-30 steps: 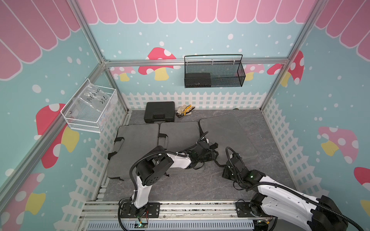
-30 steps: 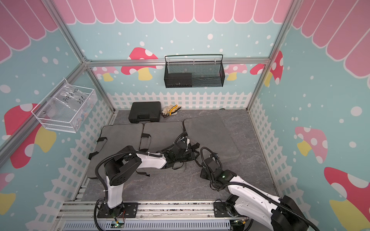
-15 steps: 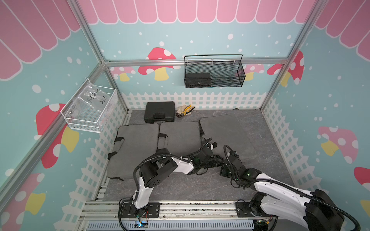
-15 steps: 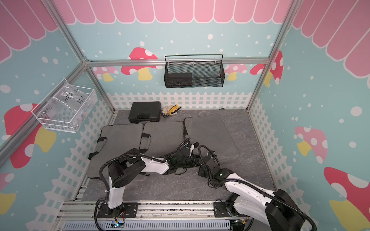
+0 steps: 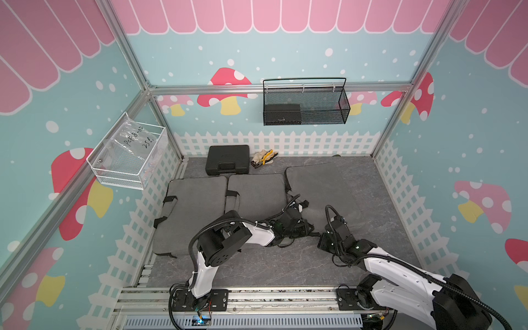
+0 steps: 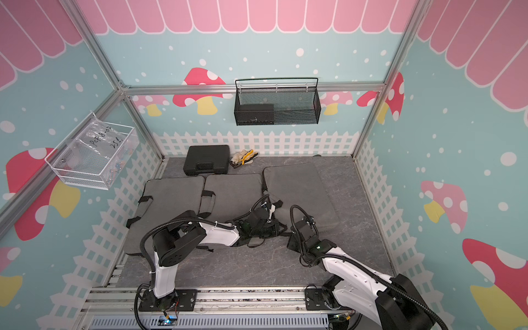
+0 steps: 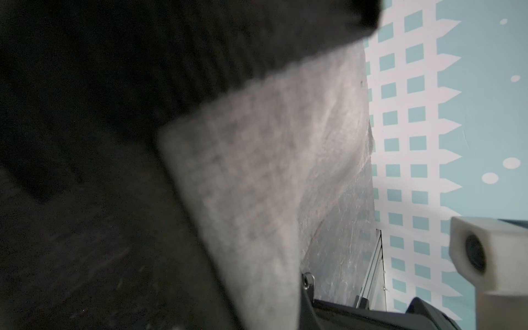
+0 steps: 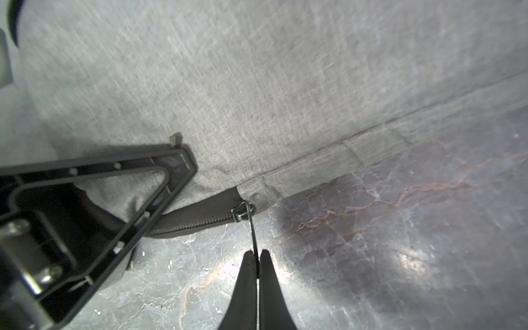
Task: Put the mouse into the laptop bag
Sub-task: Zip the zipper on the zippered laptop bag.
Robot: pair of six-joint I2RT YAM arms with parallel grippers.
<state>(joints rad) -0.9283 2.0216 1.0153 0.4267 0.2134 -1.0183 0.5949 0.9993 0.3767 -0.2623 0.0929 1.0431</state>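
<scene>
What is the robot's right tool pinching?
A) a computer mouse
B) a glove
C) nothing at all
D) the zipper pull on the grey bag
D: the right wrist view shows the right tool shut on the thin zipper pull of the grey bag.

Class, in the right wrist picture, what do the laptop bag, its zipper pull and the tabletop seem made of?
Laptop bag: matte grey woven fabric; fine weave and stitched seams show.
Zipper pull: probably metal; thin, dark, slightly shiny.
Tabletop: glossy grey marble-look surface with veins and glare; stone or printed sheet, unclear.
</scene>
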